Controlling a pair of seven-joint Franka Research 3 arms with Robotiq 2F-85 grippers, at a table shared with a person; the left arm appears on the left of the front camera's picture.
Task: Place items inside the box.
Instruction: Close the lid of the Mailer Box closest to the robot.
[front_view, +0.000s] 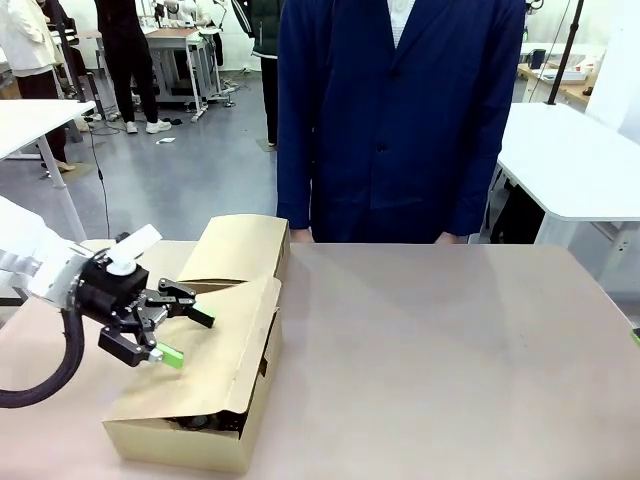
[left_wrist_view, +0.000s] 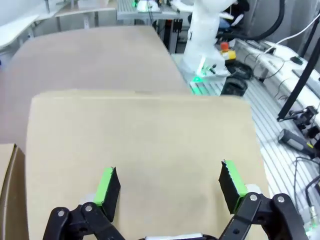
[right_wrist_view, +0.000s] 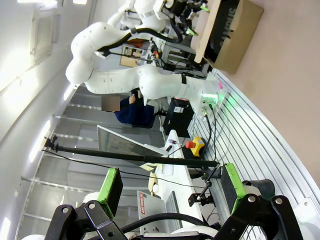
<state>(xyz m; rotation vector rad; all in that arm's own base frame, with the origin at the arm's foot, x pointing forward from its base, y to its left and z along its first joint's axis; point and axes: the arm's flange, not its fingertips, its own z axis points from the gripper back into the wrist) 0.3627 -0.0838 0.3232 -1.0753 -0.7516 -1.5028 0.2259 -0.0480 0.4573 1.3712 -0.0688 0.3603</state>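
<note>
A tan tabletop (front_view: 430, 350) is stretching across the front view, and a cardboard box (front_view: 215, 395) is sitting at its near left corner, one flap (front_view: 210, 350) lying almost shut over the top and another box (front_view: 238, 250) standing closed toward the far side. Through the dark gap under the flap a dark item is showing, too hidden to name from the front; the right wrist view is catching white lettering on a navy pouch (right_wrist_view: 226, 27) inside the box's open side. The left gripper (front_view: 185, 337) is hovering just above the closing flap, its arm coming in from the left edge, its green-padded fingers (left_wrist_view: 106, 186) standing wide apart with nothing between them, the plain cardboard lying beneath them. The right gripper (right_wrist_view: 172, 187) is pointing away from the table toward the room, its fingers likewise spread and empty. Beyond the table's far edge a person in a dark blue coat (front_view: 400, 120) is standing, arms hanging down. Farther back, white tables (front_view: 575, 160) and a grey floor are filling the room.
</note>
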